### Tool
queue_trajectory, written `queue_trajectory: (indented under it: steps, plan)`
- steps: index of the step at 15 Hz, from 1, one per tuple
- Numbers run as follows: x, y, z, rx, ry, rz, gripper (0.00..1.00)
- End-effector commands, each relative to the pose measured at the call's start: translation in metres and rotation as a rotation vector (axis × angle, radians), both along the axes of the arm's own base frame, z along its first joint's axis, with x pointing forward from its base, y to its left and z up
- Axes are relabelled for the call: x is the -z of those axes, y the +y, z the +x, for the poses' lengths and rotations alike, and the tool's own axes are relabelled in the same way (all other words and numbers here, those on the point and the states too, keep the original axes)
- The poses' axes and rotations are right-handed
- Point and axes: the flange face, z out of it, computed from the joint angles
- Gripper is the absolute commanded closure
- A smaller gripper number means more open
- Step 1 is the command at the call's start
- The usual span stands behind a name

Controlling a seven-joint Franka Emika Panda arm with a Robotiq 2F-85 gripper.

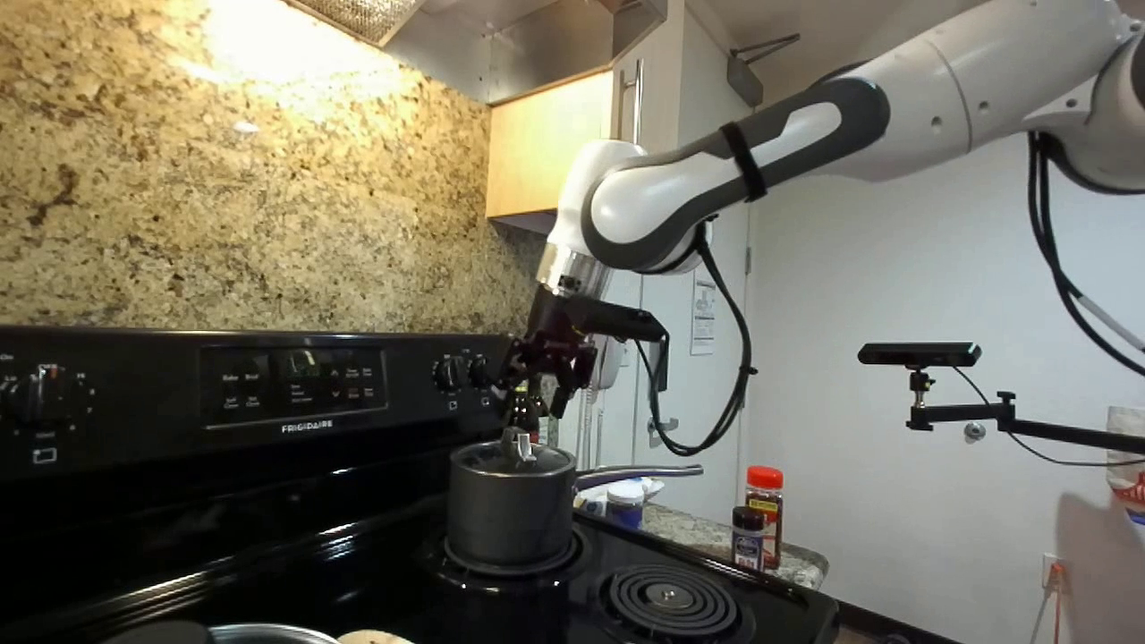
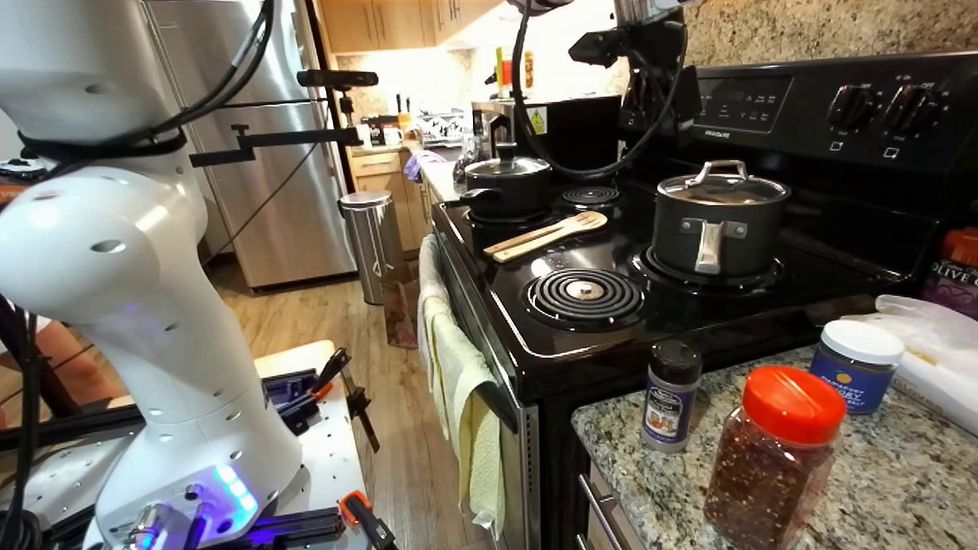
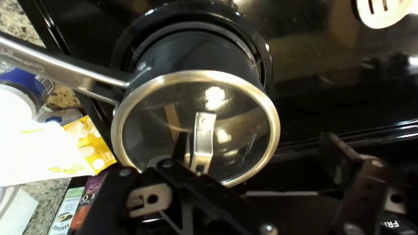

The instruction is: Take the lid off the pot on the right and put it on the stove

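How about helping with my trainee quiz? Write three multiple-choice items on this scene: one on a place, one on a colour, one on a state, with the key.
1. Where does the silver-handled saucepan stand?
A) On the granite counter
B) On the Frigidaire stove
C) In the fridge

2. What colour is the cap of the jar of spice flakes?
A) Green
B) Blue
C) Red

3. How is the claw set?
A) Open
B) Shut on the saucepan
C) Shut on that jar

Key:
1 B: both exterior views show it on the stove's black top.
2 C: the cap shows red in both exterior views.
3 A: the wrist view shows its jaws wide apart.
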Motion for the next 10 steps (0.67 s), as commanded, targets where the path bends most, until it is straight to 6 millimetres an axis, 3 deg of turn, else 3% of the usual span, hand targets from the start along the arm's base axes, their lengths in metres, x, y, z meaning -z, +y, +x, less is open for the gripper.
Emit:
queue_trajectory:
  steps: [1,5,6,10]
  plan:
    - [-0.015,-0.001,0.039,0.065,0.038,-0.06,0.0]
    - [-0.021,-0.006,0.066,0.081,0.078,-0.052,0.0]
    - [-0.02,-0.006,0.049,0.063,0.064,-0.053,0.0]
    - [-0.017,-0.008,0.065,0.067,0.065,-0.056,0.0]
